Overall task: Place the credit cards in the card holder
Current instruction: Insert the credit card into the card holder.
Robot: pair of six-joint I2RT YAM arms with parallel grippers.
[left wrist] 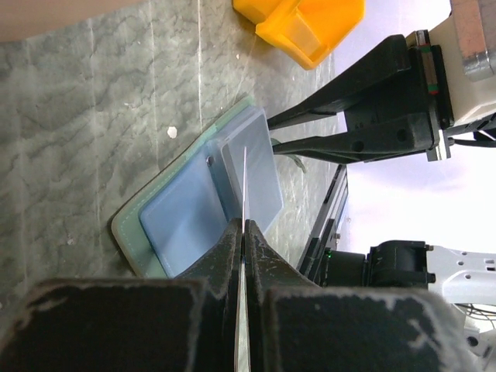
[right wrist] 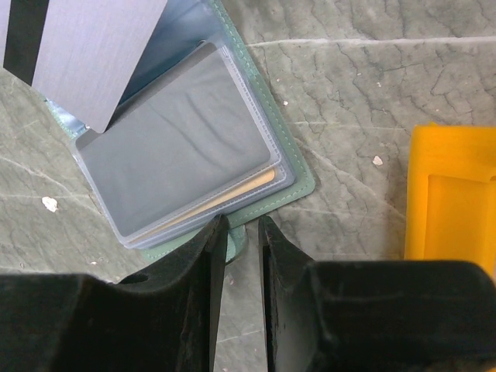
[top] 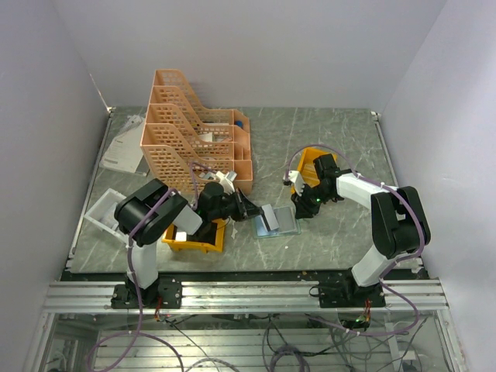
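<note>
The card holder (top: 280, 225) lies open on the table between the arms, grey-green with clear bluish sleeves (right wrist: 182, 151). A tan card (right wrist: 242, 192) sits in a lower sleeve. My left gripper (left wrist: 245, 226) is shut on a thin grey credit card (right wrist: 97, 54), seen edge-on (left wrist: 245, 182) in the left wrist view. It is tilted over the holder with one corner at the top sleeve's mouth. My right gripper (right wrist: 238, 232) stands at the holder's right edge, jaws narrowly apart, straddling the green snap tab (right wrist: 235, 242). In the top view the left gripper (top: 254, 208) and right gripper (top: 297, 206) flank the holder.
An orange bin (top: 195, 237) with pale cards sits under the left arm. A second orange bin (top: 309, 166) stands behind the right gripper. The peach lattice rack (top: 194, 139) fills the back left, with white items (top: 105, 211) at the far left.
</note>
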